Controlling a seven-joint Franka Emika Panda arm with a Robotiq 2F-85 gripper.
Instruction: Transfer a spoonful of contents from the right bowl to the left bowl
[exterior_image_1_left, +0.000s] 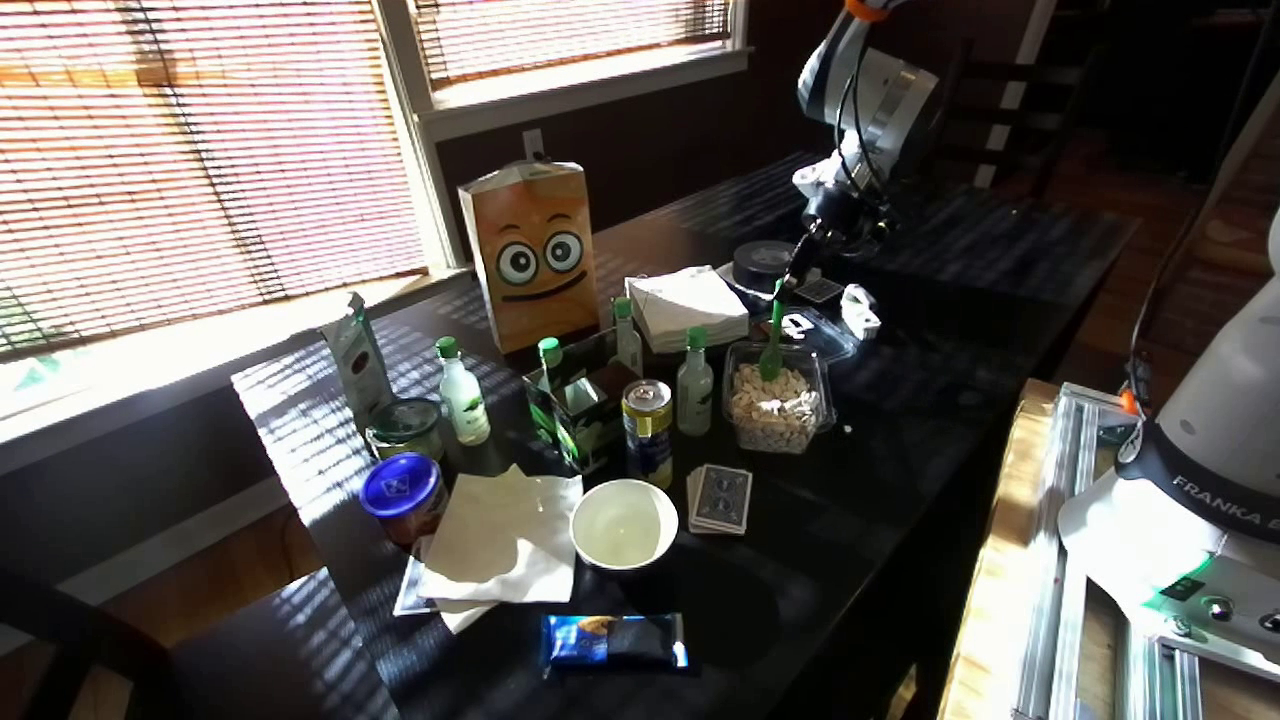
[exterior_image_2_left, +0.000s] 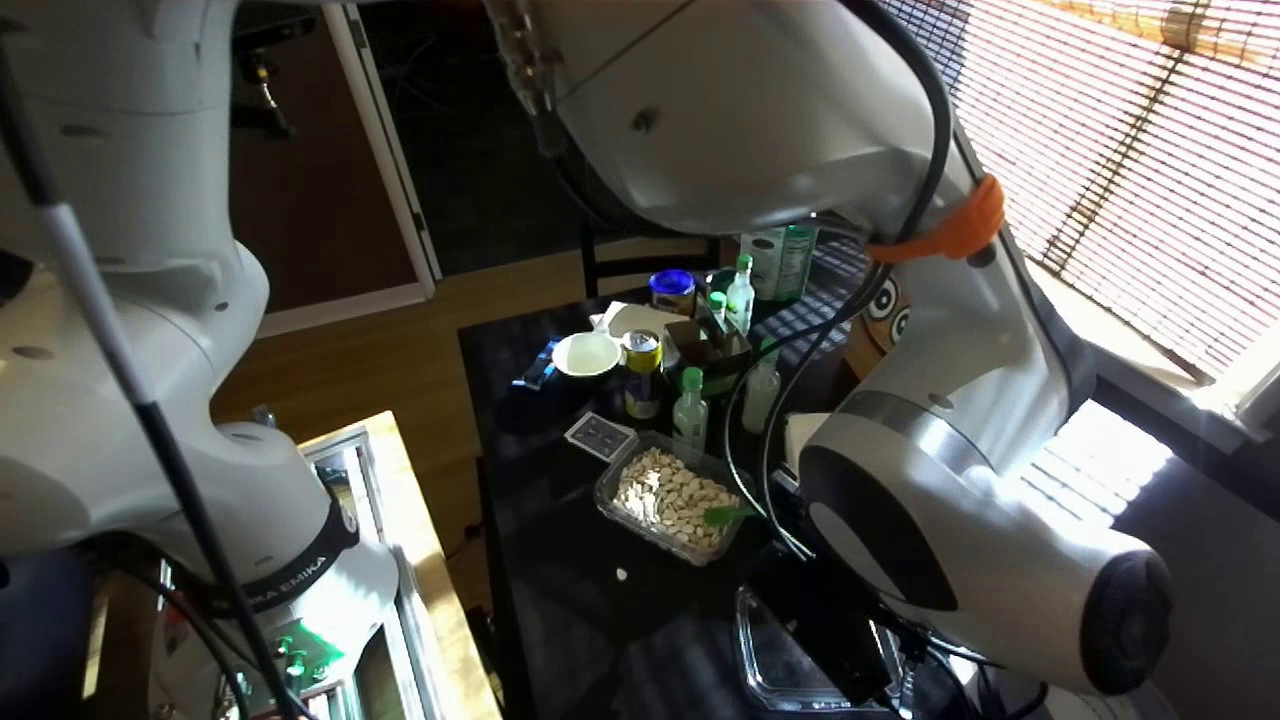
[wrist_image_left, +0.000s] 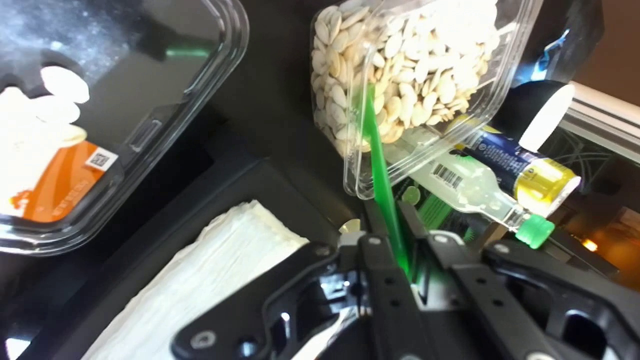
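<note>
A clear plastic container (exterior_image_1_left: 828, 398) of pale seeds is the right bowl; it also shows in an exterior view (exterior_image_2_left: 640, 530) and in the wrist view (wrist_image_left: 517, 50). A white bowl (exterior_image_1_left: 625, 525) is the left one, also in an exterior view (exterior_image_2_left: 587, 355); its inside looks plain and pale. A green spoon (exterior_image_1_left: 775, 335) stands tilted in the container, its head among the seeds; it also shows in the wrist view (wrist_image_left: 382, 175). My gripper (exterior_image_1_left: 787, 283) is above the container's far edge. In the wrist view its fingers (wrist_image_left: 387, 210) are shut on the spoon's handle. The spoon's head is partly hidden.
Green-capped bottles (exterior_image_1_left: 695, 385) and a yellow can (exterior_image_1_left: 650, 430) stand beside the container. Playing cards (exterior_image_1_left: 722, 498) lie between container and bowl. Napkins (exterior_image_1_left: 685, 305), a tape roll (exterior_image_1_left: 762, 265) and a clear lid (exterior_image_2_left: 790, 660) are near the gripper. A blue wrapper (exterior_image_1_left: 615, 640) lies in front of the bowl.
</note>
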